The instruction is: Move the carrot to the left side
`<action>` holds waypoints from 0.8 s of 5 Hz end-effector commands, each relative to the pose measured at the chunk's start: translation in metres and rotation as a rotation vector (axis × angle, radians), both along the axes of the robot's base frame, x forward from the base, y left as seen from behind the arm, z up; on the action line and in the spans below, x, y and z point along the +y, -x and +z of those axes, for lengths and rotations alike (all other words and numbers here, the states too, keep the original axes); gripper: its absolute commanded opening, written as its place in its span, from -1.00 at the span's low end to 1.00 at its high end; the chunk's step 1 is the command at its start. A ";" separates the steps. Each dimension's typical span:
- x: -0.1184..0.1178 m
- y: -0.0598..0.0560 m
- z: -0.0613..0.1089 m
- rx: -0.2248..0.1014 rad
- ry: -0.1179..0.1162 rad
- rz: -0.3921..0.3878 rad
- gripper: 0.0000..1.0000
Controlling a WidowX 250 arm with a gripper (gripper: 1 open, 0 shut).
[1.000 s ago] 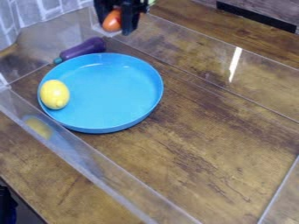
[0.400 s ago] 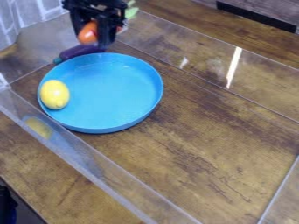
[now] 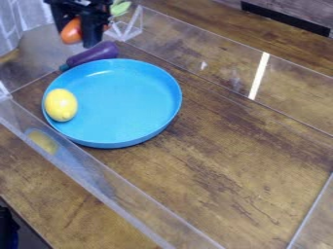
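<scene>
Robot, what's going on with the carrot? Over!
Gripper shut on carrot, held above the table. Purple toy just below it. Lemon on blue plate.

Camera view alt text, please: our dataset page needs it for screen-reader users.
A dark robot gripper at the top left holds an orange carrot in its closed fingers, above a wooden table. Just below it lies a purple eggplant toy, beside a round blue plate with a yellow lemon at its left edge.

text: none readable | labels: none | brands: none | numbers: none | signs: none
</scene>
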State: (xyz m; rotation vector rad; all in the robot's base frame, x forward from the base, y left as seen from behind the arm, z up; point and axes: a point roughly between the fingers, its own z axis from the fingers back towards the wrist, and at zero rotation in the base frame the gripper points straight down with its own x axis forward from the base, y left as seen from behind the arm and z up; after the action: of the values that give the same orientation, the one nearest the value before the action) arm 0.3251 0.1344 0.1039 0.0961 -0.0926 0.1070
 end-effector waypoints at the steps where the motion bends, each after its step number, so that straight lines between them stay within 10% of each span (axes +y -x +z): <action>1: 0.020 0.000 0.001 -0.015 -0.030 0.004 -1.00; 4: 0.045 0.008 -0.027 0.046 -0.061 0.101 -1.00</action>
State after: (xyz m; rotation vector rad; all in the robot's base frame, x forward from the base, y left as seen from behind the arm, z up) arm 0.3145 0.1689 0.0573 0.1408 0.0107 0.1778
